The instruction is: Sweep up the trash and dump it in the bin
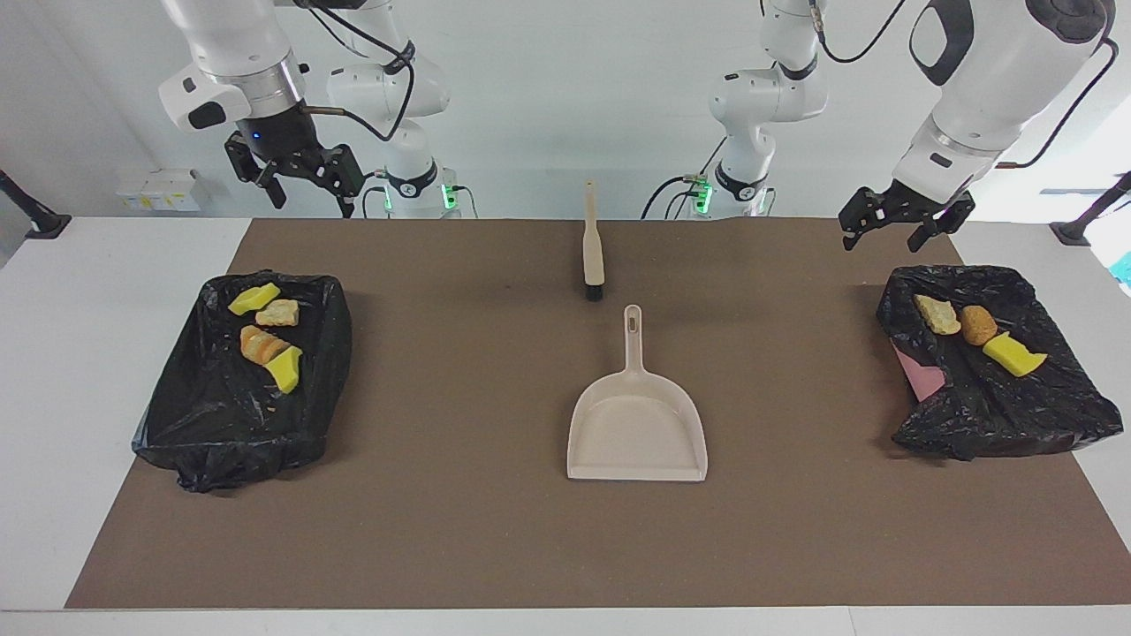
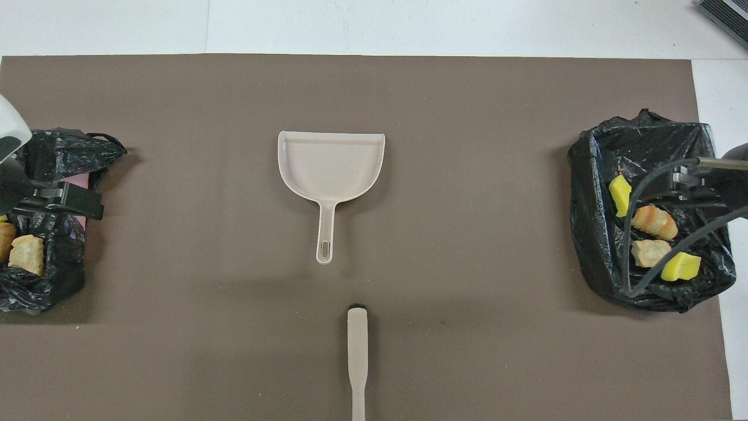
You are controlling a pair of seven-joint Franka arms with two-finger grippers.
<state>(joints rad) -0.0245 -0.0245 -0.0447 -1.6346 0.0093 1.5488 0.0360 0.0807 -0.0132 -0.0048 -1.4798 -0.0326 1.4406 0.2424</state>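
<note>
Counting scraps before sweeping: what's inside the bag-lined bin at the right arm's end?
In that bin: two yellow sponge pieces and two bread lumps. Anything under the liner's folds is hidden.

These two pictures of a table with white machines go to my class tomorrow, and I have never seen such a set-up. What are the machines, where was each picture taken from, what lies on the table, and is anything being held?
The machines are two robot arms. One picture faces them across the table; the other looks down from above their end. On the brown mat lie a beige dustpan and, nearer the robots, a beige brush. At each end sits a bin lined with a black bag: one holds four scraps, the other three scraps. The left hand hangs open above the three-scrap bin's end; the right hand is raised and open at the other end. Nothing is held.
</note>
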